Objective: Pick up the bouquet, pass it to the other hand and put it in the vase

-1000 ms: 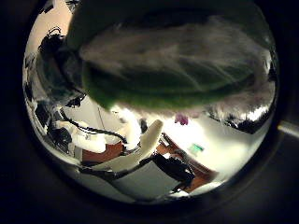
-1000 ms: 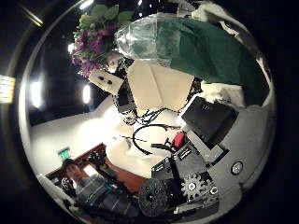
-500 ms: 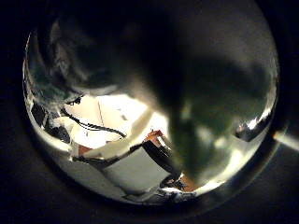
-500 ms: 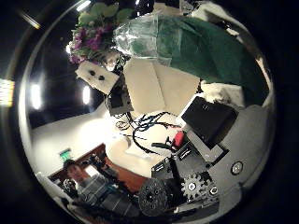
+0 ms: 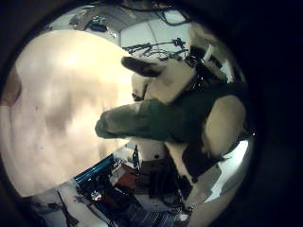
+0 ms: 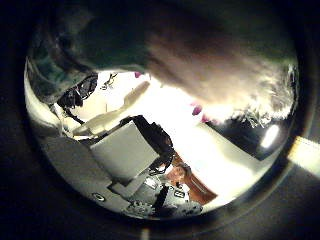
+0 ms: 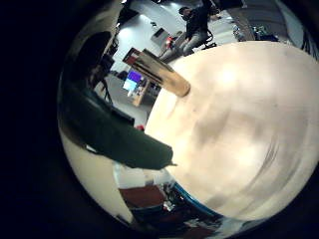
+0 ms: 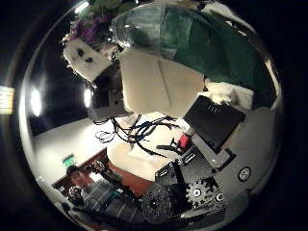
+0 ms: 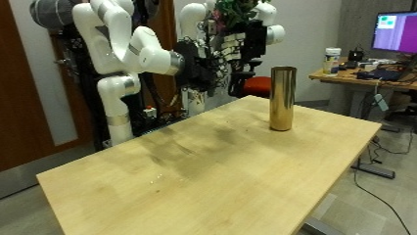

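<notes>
Robotics lab or office workroom. Bare wooden table (image 9: 221, 166) mid-frame; desk (image 9: 369, 80) with lit monitor (image 9: 395, 32) and clutter at upper right; wooden door (image 9: 28, 88) at left; plain walls.

The vase (image 9: 282, 98) stands upright on the counter (image 9: 196, 176), near its far edge. Both hands are up in the air behind the counter, close together. The bouquet (image 9: 236, 12) is up there between them, well above the vase and off to one side of it. In the right hand's thumb side view, the bouquet (image 8: 183, 43) lies across that palm.
</notes>
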`<action>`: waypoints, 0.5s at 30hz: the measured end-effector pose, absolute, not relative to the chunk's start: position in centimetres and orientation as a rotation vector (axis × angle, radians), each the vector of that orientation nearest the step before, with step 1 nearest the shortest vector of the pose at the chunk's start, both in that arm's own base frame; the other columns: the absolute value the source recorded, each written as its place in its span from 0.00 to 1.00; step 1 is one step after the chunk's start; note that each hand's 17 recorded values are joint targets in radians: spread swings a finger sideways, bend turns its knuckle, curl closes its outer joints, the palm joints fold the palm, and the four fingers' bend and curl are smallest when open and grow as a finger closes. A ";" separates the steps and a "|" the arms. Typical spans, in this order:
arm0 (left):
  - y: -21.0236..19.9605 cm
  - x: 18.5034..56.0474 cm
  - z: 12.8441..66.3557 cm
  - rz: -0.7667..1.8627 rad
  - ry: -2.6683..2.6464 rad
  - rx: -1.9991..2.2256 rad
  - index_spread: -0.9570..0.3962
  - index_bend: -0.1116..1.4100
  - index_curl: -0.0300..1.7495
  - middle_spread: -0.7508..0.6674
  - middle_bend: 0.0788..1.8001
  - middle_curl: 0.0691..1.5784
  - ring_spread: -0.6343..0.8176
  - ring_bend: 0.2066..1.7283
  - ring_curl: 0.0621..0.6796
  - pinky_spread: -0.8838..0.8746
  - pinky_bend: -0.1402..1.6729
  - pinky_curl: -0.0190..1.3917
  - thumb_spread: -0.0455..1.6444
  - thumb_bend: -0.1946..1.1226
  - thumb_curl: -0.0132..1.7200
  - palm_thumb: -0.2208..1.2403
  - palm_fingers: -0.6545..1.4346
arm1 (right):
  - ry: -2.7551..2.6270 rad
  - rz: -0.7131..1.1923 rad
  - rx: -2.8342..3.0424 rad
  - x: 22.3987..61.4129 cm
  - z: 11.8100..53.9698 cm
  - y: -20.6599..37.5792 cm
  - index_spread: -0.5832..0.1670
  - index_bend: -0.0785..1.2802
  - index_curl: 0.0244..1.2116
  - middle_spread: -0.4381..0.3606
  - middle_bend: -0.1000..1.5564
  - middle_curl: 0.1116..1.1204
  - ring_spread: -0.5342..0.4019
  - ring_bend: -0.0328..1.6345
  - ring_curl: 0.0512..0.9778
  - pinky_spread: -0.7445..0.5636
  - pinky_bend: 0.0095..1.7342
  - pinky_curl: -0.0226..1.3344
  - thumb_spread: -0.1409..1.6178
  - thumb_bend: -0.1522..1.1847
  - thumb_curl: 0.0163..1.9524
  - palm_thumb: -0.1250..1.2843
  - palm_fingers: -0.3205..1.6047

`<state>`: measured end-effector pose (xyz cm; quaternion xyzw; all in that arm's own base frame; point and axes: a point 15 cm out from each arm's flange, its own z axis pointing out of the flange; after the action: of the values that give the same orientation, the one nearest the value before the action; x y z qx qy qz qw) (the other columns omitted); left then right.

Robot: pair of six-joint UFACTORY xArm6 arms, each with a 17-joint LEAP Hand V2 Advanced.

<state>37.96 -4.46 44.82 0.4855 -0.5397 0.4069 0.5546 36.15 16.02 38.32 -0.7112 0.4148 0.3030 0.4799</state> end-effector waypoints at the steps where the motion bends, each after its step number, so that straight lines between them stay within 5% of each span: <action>1: -4.5 38.0 44.8 0.969 -1.266 1.144 0.48 0.24 0.58 0.22 0.40 0.66 0.10 0.68 0.66 0.12 0.60 0.34 0.55 0.13 0.21 0.57 0.81 | 1.014 0.735 -1.741 36.1 38.2 16.0 0.36 0.77 0.91 0.34 0.86 0.68 0.34 0.85 0.67 0.36 0.61 0.91 0.20 0.10 0.47 0.94 0.73; 6: -4.2 38.0 44.8 0.982 -1.249 1.136 0.38 0.33 0.67 0.17 0.43 0.69 0.12 0.71 0.71 0.12 0.69 0.39 0.55 0.15 0.23 0.67 0.90 | 1.013 0.737 -1.752 36.0 37.8 16.1 0.35 0.66 0.89 0.32 0.78 0.66 0.32 0.81 0.65 0.34 0.64 0.84 0.37 0.08 0.43 0.84 0.67; 8: -4.1 37.9 44.9 0.987 -1.250 1.133 0.34 0.41 0.69 0.15 0.47 0.69 0.13 0.74 0.74 0.13 0.67 0.38 0.45 0.17 0.29 0.80 0.89 | 1.017 0.740 -1.766 35.8 37.4 16.0 0.33 0.61 0.88 0.32 0.76 0.65 0.31 0.80 0.64 0.33 0.64 0.81 0.38 0.08 0.41 0.82 0.65; 15: -3.9 37.9 45.6 1.046 -1.273 1.105 0.28 0.49 0.71 0.14 0.53 0.68 0.16 0.77 0.79 0.14 0.63 0.38 0.20 0.13 0.39 0.88 0.87 | 1.031 0.746 -1.775 35.5 36.8 15.7 0.32 0.36 0.81 0.32 0.64 0.63 0.29 0.80 0.63 0.25 0.63 0.72 0.42 0.09 0.37 0.79 0.46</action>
<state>37.90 -3.94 45.58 0.4662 -0.5372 0.4415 0.5469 35.53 15.69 36.81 -0.7214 0.4189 0.3030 0.4607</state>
